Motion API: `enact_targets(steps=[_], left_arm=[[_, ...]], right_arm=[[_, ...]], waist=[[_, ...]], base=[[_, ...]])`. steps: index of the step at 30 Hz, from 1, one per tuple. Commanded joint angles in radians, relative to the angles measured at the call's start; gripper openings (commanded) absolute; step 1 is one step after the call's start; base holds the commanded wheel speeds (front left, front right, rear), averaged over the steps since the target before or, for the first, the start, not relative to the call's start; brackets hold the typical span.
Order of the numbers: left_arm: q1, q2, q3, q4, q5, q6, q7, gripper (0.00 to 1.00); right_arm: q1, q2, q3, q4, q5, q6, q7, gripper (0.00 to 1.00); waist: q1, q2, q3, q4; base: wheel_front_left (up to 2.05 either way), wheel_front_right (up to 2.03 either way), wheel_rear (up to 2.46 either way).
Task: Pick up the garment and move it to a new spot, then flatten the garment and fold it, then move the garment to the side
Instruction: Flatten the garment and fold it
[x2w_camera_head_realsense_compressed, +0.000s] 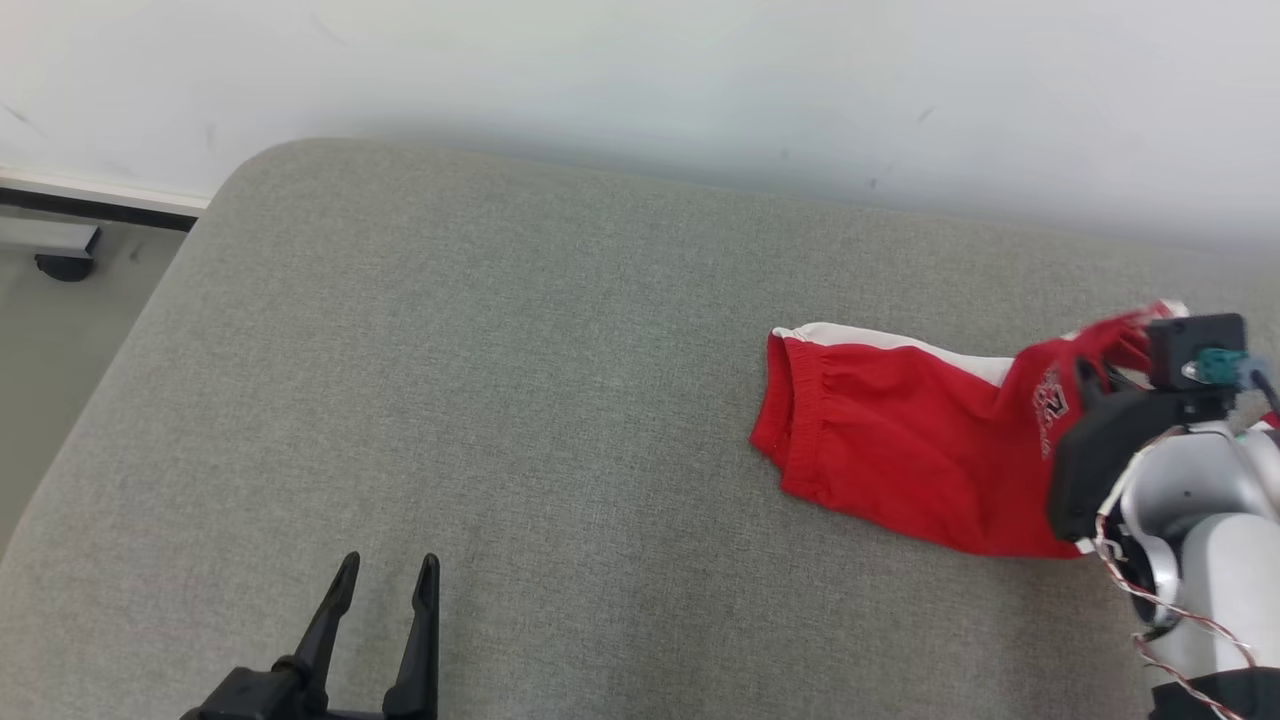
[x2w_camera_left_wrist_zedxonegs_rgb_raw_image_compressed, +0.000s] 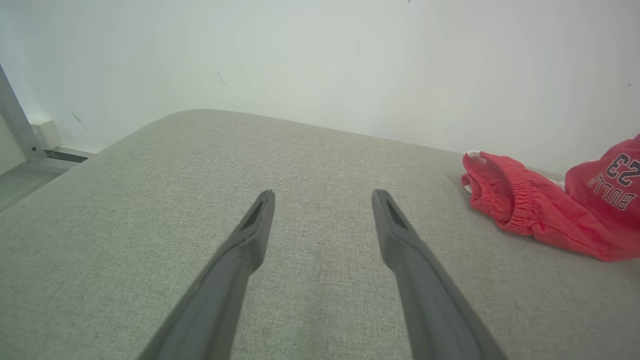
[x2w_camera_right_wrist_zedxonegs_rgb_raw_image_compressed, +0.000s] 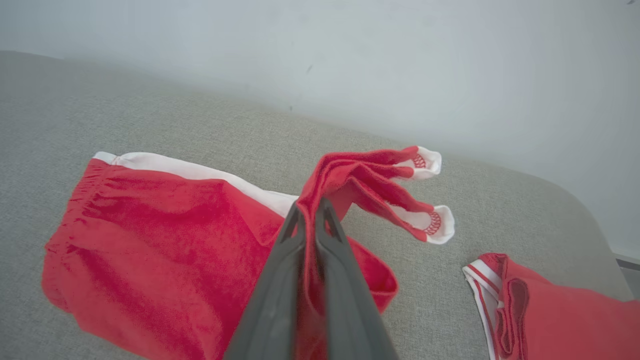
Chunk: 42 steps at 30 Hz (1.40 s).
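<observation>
Grey upholstered surface (x2w_camera_head_realsense_compressed: 500, 400) noted; the red garment (x2w_camera_head_realsense_compressed: 900, 450) is spread at its right side, one fold pinched by the fully closed right gripper (x2w_camera_right_wrist_zedxonegs_rgb_raw_image_compressed: 311, 212). The left gripper (x2w_camera_head_realsense_compressed: 390, 565) is held wide open, empty. Risk: the thin pinch could be lost when the cloth is lifted.

Soft cloth garment (x2w_camera_head_realsense_compressed: 880, 450) — coarse-woven matt grey cushion (x2w_camera_head_realsense_compressed: 500, 380) — smooth matt dark plastic on the left end effector (x2w_camera_head_realsense_compressed: 390, 562)

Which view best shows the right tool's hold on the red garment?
The right wrist view: the right tool is shut on a raised fold of the red garment, seen up close. In the head view the wrist covers the pinch. The left wrist view catches the waistband and lettering.
</observation>
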Motion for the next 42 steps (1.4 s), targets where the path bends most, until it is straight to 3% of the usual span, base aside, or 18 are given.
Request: enact_targets(steps=[1, 8, 19, 27, 28, 29, 36, 42], left_arm=[[0.020, 0.002, 0.000, -0.001, -0.008, 0.001, 0.002, 1.00], [0.004, -0.004, -0.015, 0.007, -0.012, -0.005, 0.004, 1.00], [-0.007, -0.018, -0.030, 0.017, -0.016, -0.002, -0.002, 1.00], [-0.005, -0.022, -0.029, 0.033, -0.022, 0.000, -0.008, 1.00], [-0.005, -0.022, -0.029, 0.035, -0.021, 0.000, -0.009, 1.00], [-0.005, -0.022, -0.029, 0.036, -0.022, 0.000, -0.009, 1.00], [0.013, -0.014, -0.021, 0.038, -0.026, 0.008, -0.011, 1.00], [0.019, -0.011, -0.022, 0.030, -0.027, 0.013, -0.012, 1.00]], right_arm=[[0.000, -0.003, 0.040, -0.012, 0.020, -0.003, -0.002, 0.00], [-0.057, 0.027, 0.165, 0.063, 0.050, -0.003, 0.013, 0.00], [-0.164, 0.079, 0.220, 0.284, 0.070, -0.003, -0.005, 0.00], [-0.186, 0.087, 0.264, 0.358, 0.086, -0.003, -0.022, 0.00], [-0.186, 0.091, 0.261, 0.361, 0.095, -0.003, -0.030, 0.30], [-0.187, 0.096, 0.257, 0.363, 0.108, -0.003, -0.035, 1.00], [-0.199, 0.085, 0.310, 0.247, 0.286, -0.003, -0.031, 1.00], [-0.132, -0.004, 0.222, 0.131, 0.245, -0.003, -0.019, 1.00]], waist=[[0.0002, 0.0001, -0.005, 0.003], [0.0002, 0.0001, -0.001, 0.026], [0.0002, 0.0001, 0.023, 0.088], [0.0002, 0.0001, 0.020, 0.111], [0.0002, 0.0001, 0.018, 0.111], [0.0002, 0.0001, 0.016, 0.111], [0.0002, 0.0001, -0.005, 0.095], [0.0002, 0.0001, -0.019, 0.079]], base=[[0.00, 0.00, 0.00], [0.00, 0.00, 0.00], [0.00, 0.00, 0.00], [0.00, 0.00, 0.00], [0.00, 0.00, 0.00], [0.00, 0.00, 0.00], [0.00, 0.00, 0.00], [0.00, 0.00, 0.00]])
